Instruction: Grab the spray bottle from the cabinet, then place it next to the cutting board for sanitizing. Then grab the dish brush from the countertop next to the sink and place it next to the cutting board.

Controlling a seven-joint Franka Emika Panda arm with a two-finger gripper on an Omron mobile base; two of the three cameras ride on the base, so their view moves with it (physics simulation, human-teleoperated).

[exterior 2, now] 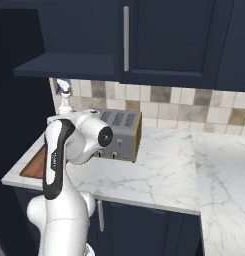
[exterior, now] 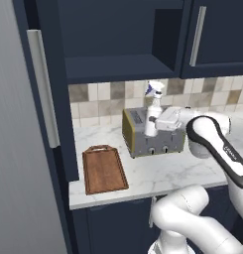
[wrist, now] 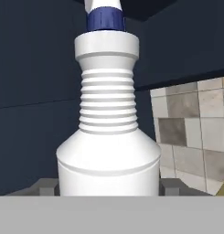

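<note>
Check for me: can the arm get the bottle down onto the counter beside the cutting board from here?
Probably yes. The gripper holds the spray bottle in front of the toaster, and bare countertop lies beside the cutting board.

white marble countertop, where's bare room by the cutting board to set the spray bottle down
Bare white marble countertop lies between the reddish-brown wooden cutting board and the grey toaster, running along the counter's front edge. Behind the board, toward the tiled wall, is also bare. Left of the board is tight against the dark navy cabinet side.
</note>
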